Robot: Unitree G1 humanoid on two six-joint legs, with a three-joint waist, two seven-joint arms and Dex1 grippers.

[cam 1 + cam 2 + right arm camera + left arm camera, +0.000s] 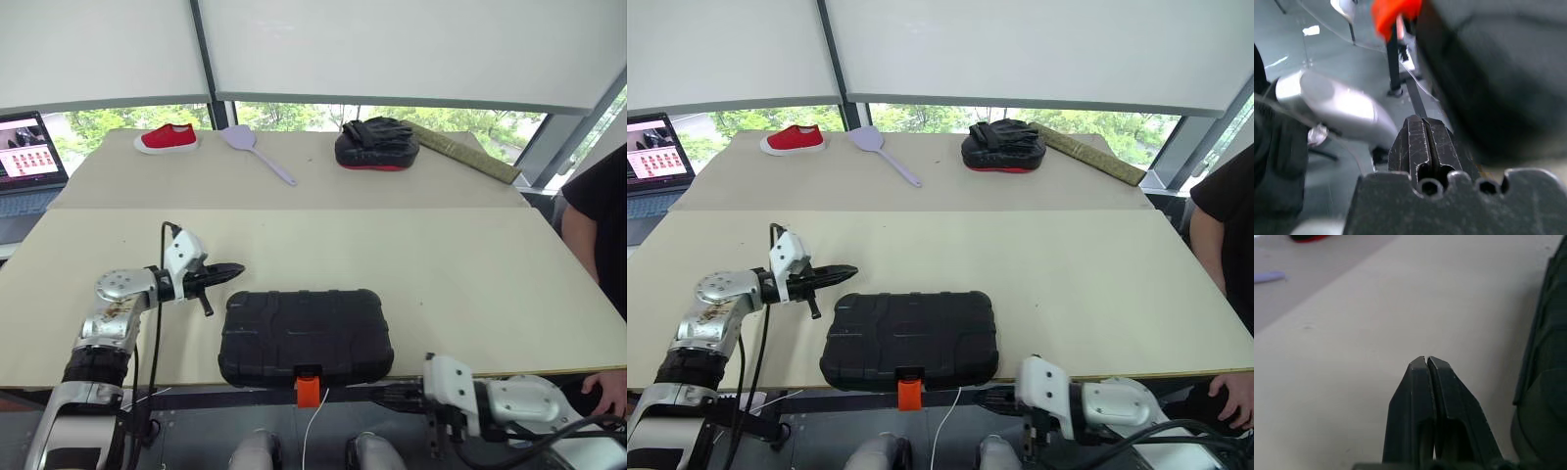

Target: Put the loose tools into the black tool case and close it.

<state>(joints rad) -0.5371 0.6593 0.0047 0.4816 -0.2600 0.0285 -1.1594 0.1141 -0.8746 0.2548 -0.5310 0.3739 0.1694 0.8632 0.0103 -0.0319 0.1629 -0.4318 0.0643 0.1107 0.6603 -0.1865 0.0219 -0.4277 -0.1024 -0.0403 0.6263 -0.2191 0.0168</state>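
A laptop point(27, 149) sits at the far left edge, its screen lit. Beyond it, on the far desk point(196, 181), lie a red shoe point(167, 138), a lilac spatula point(253, 149) and a black-and-red mitt point(376, 145), in that order. On the near desk point(470, 284), the left end effector point(233, 269) hangs just off the case's left rear corner, pointing toward the right, its fingers point(1425, 382) pressed together and holding nothing. The case point(306, 336) lies flat and closed at the near edge of the desk, its orange latch point(308, 389) hanging over the edge. Right of the latch, below the desk edge, the right end effector point(1424, 125) points toward the latch, fingers pinched together and empty. At the far right stands a person in a black sleeve point(600, 211), one hand point(609, 390) near the desk edge.
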